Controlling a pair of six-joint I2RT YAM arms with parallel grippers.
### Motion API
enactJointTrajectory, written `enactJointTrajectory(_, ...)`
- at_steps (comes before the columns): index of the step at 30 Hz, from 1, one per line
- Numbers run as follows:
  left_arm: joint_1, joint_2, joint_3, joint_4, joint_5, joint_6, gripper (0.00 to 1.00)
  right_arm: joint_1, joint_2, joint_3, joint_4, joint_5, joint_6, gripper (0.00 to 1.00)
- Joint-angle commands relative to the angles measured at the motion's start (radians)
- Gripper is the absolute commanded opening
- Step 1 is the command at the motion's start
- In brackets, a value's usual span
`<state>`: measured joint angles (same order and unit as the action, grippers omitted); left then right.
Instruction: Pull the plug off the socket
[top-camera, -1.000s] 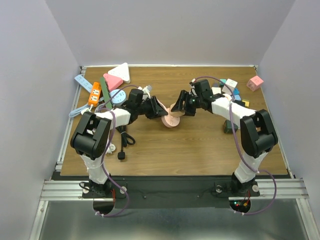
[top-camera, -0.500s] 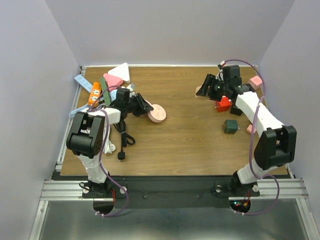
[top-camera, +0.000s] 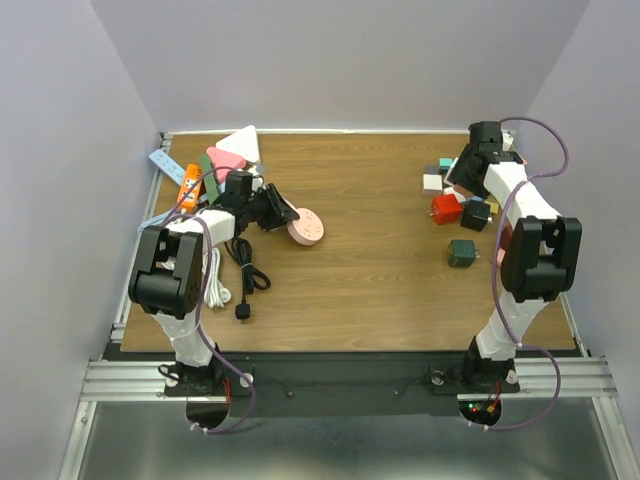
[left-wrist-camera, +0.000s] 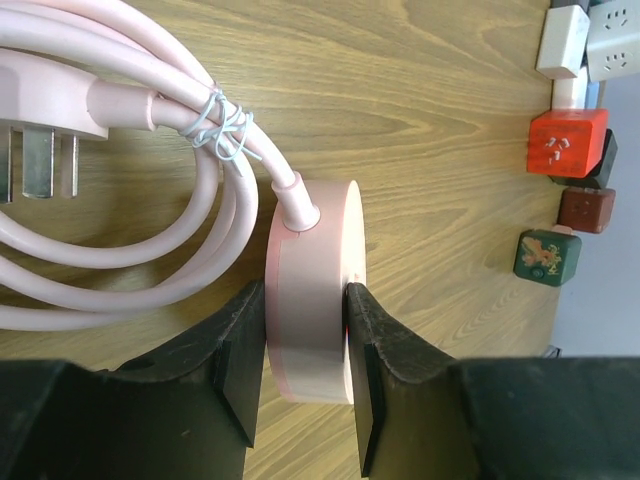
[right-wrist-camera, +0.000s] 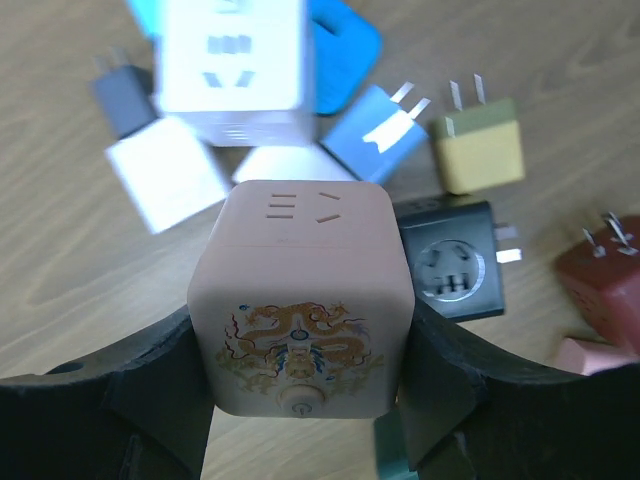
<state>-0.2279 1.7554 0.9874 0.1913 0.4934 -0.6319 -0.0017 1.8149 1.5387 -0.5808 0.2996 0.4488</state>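
Two grips seen from above: with the left gripper (top-camera: 284, 215), pinches the round pink socket (top-camera: 306, 228) left of centre on the wooden table (top-camera: 380, 290), near a coiled black cable (top-camera: 247, 275). With the right gripper (top-camera: 463, 168), holds a pink cube plug at the far right above a cluster of small adapters, well apart from the socket.

From the left wrist: presses both fingers (left-wrist-camera: 235, 360) against the two flat faces of the socket, with its pink cord (left-wrist-camera: 150, 250) looped beside it and bound by a white wire tie (left-wrist-camera: 220, 130).

From the right wrist: clamps a pink cube plug (right-wrist-camera: 300, 300), printed with a gold dragon, between both fingers, above a white cube socket (right-wrist-camera: 235, 65), a black adapter (right-wrist-camera: 452, 262) and an olive plug (right-wrist-camera: 482, 155) lying on the table.
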Motion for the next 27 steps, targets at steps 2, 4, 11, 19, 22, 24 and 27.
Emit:
enactJointTrajectory(2,0.05,-0.06,0.036,-0.065,-0.015,0.081,0.0,-0.076,0.035,0.021,-0.019,0.049,0.025,0.09)
enactJointTrajectory(4,0.061,-0.065,0.037,-0.07,-0.015,0.09,0.0,-0.09,0.064,0.029,-0.017,0.024,0.028,0.12)
enactJointTrajectory(11,0.073,-0.071,0.048,-0.079,-0.015,0.101,0.0,-0.095,0.13,0.078,-0.008,-0.016,0.019,0.66)
enactJointTrajectory(19,0.076,-0.089,0.051,-0.092,-0.026,0.116,0.15,-0.095,0.109,0.107,-0.007,-0.068,-0.001,1.0)
enactJointTrajectory(22,0.078,-0.102,0.06,-0.102,-0.027,0.126,0.51,-0.095,0.029,0.1,-0.007,-0.105,0.004,1.0)
enactJointTrajectory(24,0.078,-0.123,0.062,-0.101,-0.03,0.127,0.57,-0.095,-0.026,0.078,-0.007,-0.134,-0.002,1.0)
enactJointTrajectory(27,0.078,-0.155,0.062,-0.102,-0.036,0.129,0.66,-0.095,-0.133,0.038,-0.004,-0.207,-0.01,1.0)
